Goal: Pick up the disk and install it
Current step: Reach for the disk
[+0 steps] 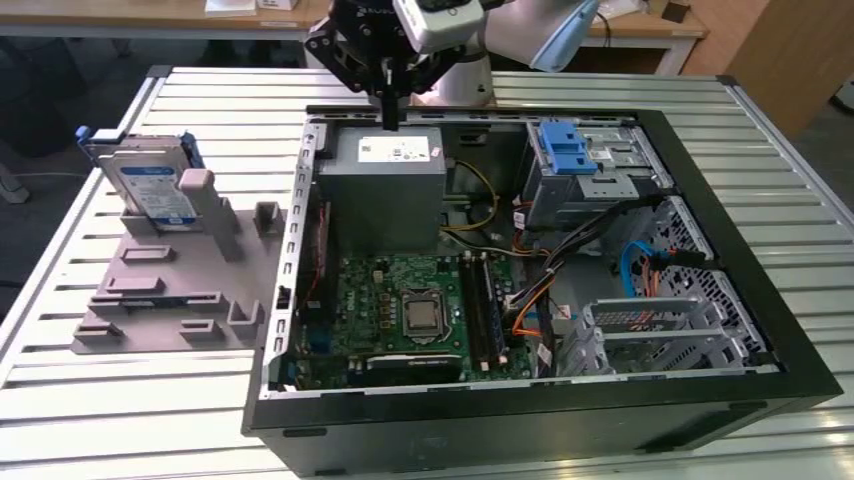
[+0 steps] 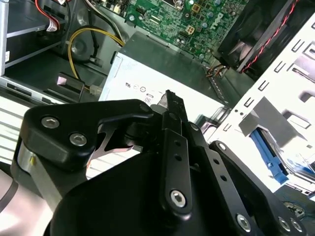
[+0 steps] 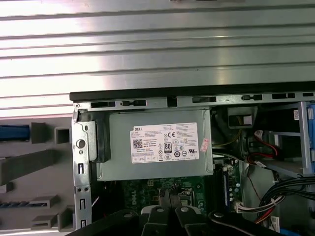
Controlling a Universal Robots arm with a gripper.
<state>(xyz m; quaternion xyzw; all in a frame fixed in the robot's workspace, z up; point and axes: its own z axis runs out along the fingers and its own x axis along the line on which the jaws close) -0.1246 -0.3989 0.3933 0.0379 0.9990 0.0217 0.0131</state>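
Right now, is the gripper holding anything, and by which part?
Nothing held. Gripper hangs shut and empty over the power supply; disk stands in the holder, apart from it.

surface: slatted metal table point(image 1: 120, 420) | behind: light wooden desks point(image 1: 134, 15) | exterior view's right: wooden cabinet point(image 1: 787, 50)

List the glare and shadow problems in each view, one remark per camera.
First wrist view: strong glare bands run across the slatted metal table; second wrist view: the power supply has its stickered face washed out to white, while the gripper in front is a dark mass; exterior view: even light, the disk clearly lit, shade inside the computer case.
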